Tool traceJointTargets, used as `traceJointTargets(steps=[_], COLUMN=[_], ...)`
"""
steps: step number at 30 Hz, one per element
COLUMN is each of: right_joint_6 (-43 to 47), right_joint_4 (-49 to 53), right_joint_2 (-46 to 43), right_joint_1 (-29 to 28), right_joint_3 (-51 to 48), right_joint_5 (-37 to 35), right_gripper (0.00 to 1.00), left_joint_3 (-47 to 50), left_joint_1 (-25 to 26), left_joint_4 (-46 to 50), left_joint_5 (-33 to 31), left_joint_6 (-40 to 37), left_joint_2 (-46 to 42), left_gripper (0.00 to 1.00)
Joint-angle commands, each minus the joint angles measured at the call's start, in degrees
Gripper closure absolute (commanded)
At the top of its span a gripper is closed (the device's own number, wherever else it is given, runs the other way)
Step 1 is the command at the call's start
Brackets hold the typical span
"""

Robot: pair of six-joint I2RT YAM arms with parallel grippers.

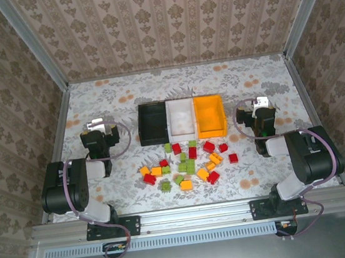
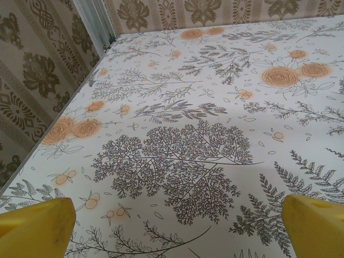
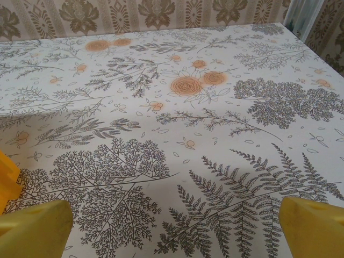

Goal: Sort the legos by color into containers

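Far left, the left arm rests over the flowered worktop. The left jaws stand wide open with nothing between them. In the left wrist view two yellow fingertips sit at the bottom corners with bare worktop between.

Towards the middle, three containers are joined in one row. From left to right they are one black bin, one white bin and one orange bin.

Just near of the row the legos lie loose on the worktop, scattered from below the black bin to a little right of the orange one. About twenty-two can be counted, though some touch or overlap and the tally is unsure. Roughly eight are red legos, six are orange-yellow legos, and about eight are green legos. The colours are mixed, with greens thickest in the middle and reds more to the right. None is seen inside a bin.

Far right, the right arm mirrors the left. The right jaws are likewise spread wide and hold nothing. In the right wrist view, its yellow fingertips frame bare worktop. Both sets of jaws are well apart from the legos.
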State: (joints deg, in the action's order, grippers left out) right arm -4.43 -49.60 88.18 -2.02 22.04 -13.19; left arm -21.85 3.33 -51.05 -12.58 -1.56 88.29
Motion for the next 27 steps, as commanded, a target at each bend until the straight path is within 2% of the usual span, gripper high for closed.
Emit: traceJointTargets(steps=[1, 21, 22, 24, 27], right_joint_6=[0.57, 0.21, -0.42, 0.56, -1.85], right_joint_4=[-1.55, -1.62, 1.70, 3.05, 17.13], right_joint_2=[-0.55, -1.08, -3.10, -5.24, -10.18], right_joint_1=[-0.09, 0.08, -0.03, -0.69, -1.02], right_joint_3=[0.19, 0.07, 0.51, 0.51, 5.54], right_joint_5=[0.72, 0.16, -0.90, -1.91, -4.89], right_gripper=[0.00, 0.00, 0.00, 0.00, 0.00], left_joint_3=[-0.09, -0.08, -0.04, 1.08, 1.88], left_joint_1=[0.00, -0.59, -0.05, 0.86, 2.01], left_joint_4=[-1.51, -1.55, -0.33, 0.49, 2.66], left_joint_5=[0.81, 1.58, -1.02, -1.68, -5.19], left_joint_6=[-0.54, -0.34, -0.05, -0.79, -1.11], left_joint_2=[0.22, -0.04, -1.62, -4.96, -9.65], left_gripper=[0.00, 0.00, 0.00, 0.00, 0.00])
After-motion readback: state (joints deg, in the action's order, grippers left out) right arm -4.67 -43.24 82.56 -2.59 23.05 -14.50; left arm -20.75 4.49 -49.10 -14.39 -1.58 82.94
